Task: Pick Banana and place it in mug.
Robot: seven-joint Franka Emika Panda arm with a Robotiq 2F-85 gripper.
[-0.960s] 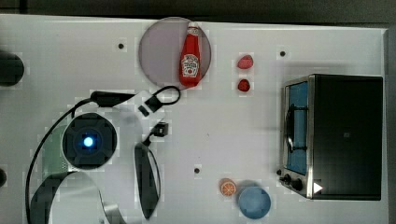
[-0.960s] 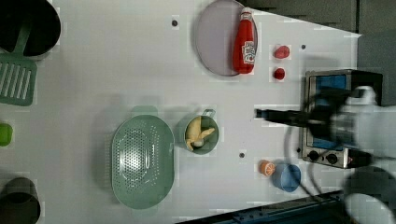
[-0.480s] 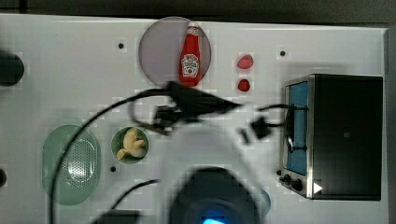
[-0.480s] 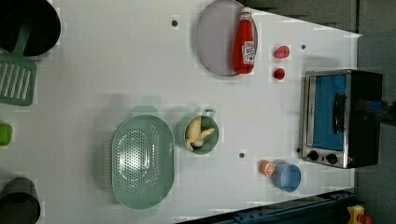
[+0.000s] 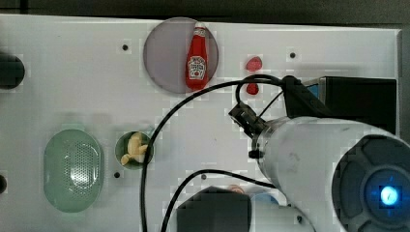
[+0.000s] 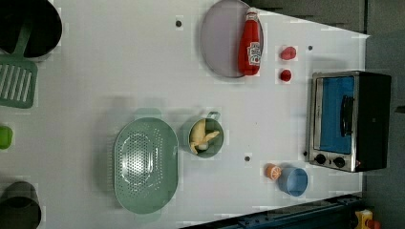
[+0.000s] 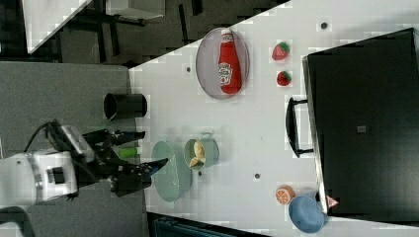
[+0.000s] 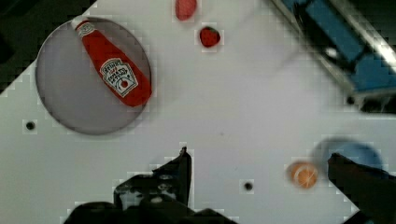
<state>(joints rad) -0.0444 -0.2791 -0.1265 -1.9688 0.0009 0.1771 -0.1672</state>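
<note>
While the banana (image 6: pixel 201 138) already lies inside the mug (image 6: pixel 204 137), just beside the colander (image 6: pixel 145 164), I hold the gripper (image 8: pixel 259 163) wide open, empty and well clear; I'd lift straight away, leaving the mug unnudged

Two small red strawberries (image 6: pixel 287 53) (image 6: pixel 285 75), one red ketchup bottle (image 6: pixel 251 43), one grey round plate (image 6: pixel 219 38), one teal-green mug (image 6: pixel 216 148), one pale yellow banana (image 6: pixel 200 137), one perforated green oval colander (image 6: pixel 145 164), one blue round bowl (image 6: pixel 293 182), one orange slice (image 6: pixel 272 171), one silver toaster oven (image 6: pixel 348 121).

Glossy plastic ketchup bottle (image 6: pixel 251 44), brushed-metal toaster oven (image 6: pixel 351 121), perforated shiny colander (image 6: pixel 144 164).
</note>
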